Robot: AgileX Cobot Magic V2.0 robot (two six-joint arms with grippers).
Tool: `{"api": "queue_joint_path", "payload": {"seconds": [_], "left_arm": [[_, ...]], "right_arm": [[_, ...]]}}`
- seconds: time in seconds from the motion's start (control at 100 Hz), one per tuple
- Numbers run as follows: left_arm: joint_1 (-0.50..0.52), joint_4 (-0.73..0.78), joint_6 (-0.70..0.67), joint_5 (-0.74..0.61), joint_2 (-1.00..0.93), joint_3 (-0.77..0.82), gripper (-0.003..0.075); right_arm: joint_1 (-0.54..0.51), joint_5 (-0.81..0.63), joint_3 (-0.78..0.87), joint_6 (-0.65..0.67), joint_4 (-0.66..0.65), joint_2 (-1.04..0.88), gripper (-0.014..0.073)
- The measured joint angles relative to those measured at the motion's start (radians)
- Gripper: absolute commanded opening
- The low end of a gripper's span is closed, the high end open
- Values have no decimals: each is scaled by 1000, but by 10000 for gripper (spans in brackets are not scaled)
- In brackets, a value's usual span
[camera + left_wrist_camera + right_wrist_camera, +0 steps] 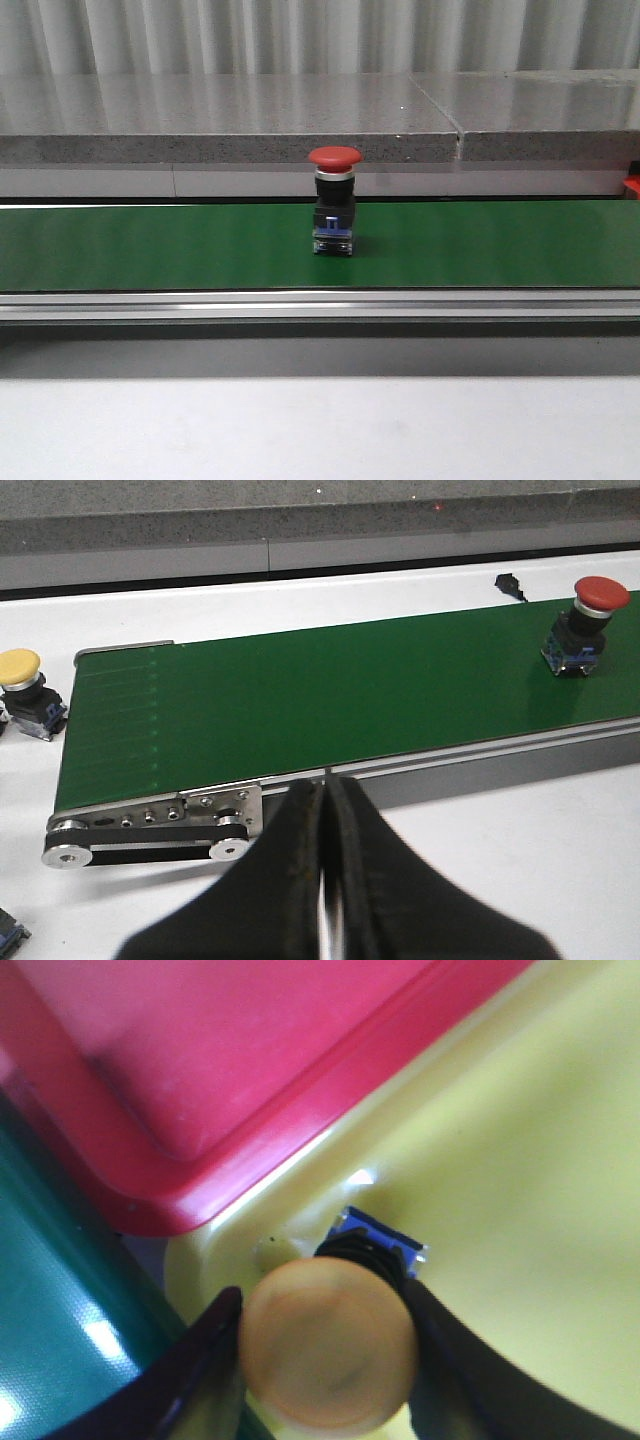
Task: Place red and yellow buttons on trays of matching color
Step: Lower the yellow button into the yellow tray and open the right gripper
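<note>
A red button [334, 200] with a black body stands upright in the middle of the green conveyor belt [150, 245]; it also shows as the red button [588, 625] far from my left gripper [325, 792], which is shut and empty above the white table near the belt's end. A yellow button [25, 690] stands on the table just off that end. My right gripper [325, 1300] is opening around the cap of another yellow button [328, 1345] over a corner of the yellow tray [500, 1160]. The red tray [200, 1060] lies right beside it. Neither gripper shows in the front view.
A grey stone ledge [230, 115] runs behind the belt. The belt's metal roller bracket [150, 825] is just ahead of my left fingers. A small dark part [8, 932] lies at the table's edge. A green surface [50, 1310] borders both trays.
</note>
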Motion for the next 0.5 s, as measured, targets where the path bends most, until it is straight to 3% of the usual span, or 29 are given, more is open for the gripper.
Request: {"api": "queue_joint_path", "payload": {"seconds": [0.09, 0.5], "left_arm": [[0, 0, 0, 0, 0, 0, -21], [0, 0, 0, 0, 0, 0, -21]], "right_arm": [[0, -5, 0, 0, 1, 6, 553], [0, -38, 2, -10, -3, -131, 549]]}}
